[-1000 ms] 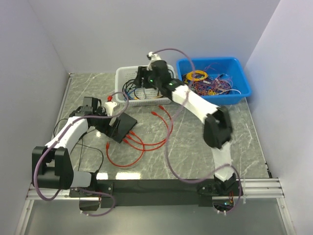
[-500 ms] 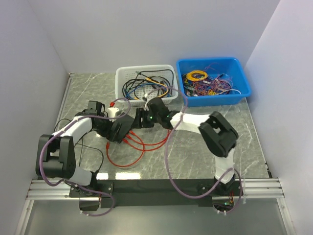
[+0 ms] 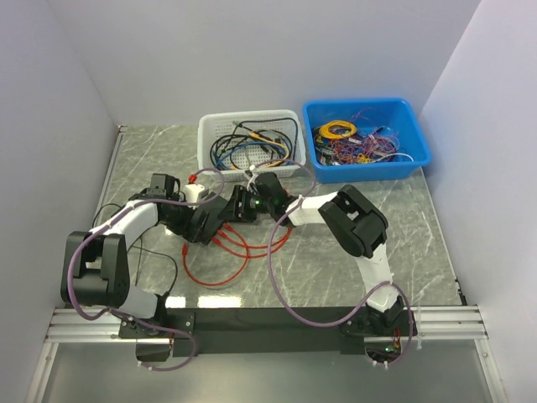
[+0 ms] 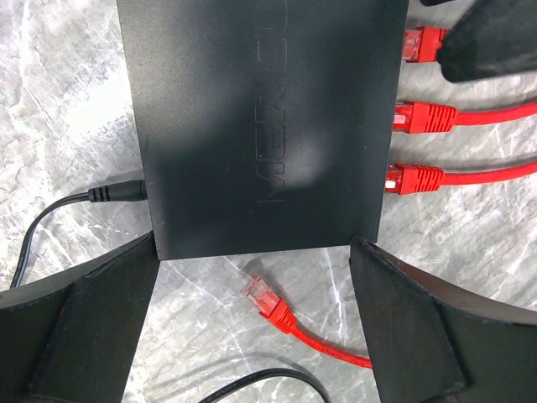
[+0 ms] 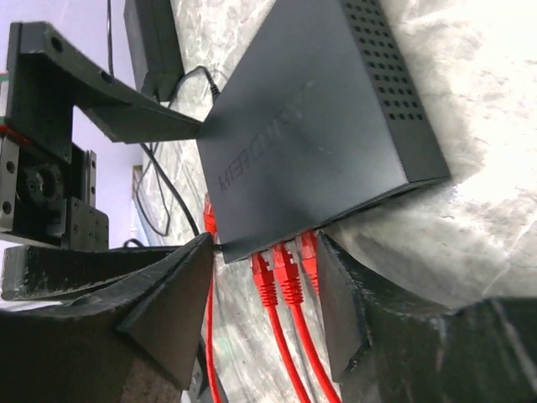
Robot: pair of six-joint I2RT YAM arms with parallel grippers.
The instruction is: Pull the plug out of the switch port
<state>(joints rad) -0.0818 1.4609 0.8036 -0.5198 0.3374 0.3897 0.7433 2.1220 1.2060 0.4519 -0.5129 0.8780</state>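
The switch (image 4: 260, 126) is a flat matte-black box on the marble table, also seen in the top view (image 3: 211, 220) and the right wrist view (image 5: 310, 126). Three red plugs (image 4: 419, 116) sit in ports along its right edge. A fourth red plug (image 4: 264, 298) lies loose beside it. My left gripper (image 4: 252, 245) is wide open, with its fingertips (image 4: 126, 277) on the switch's near end. My right gripper (image 5: 268, 277) is open at the port edge. Its fingers (image 5: 168, 302) stand either side of the three plugged cables (image 5: 287, 273) without touching them.
A white mesh basket (image 3: 250, 144) of cables and a blue bin (image 3: 367, 134) of wires stand at the back. Red cable loops (image 3: 220, 267) lie in front of the switch. A black power lead (image 4: 75, 201) enters the switch's left side.
My right arm swung down from the white basket to the table and has closed in on the switch's port edge. My left gripper settled on the switch and has held still since.
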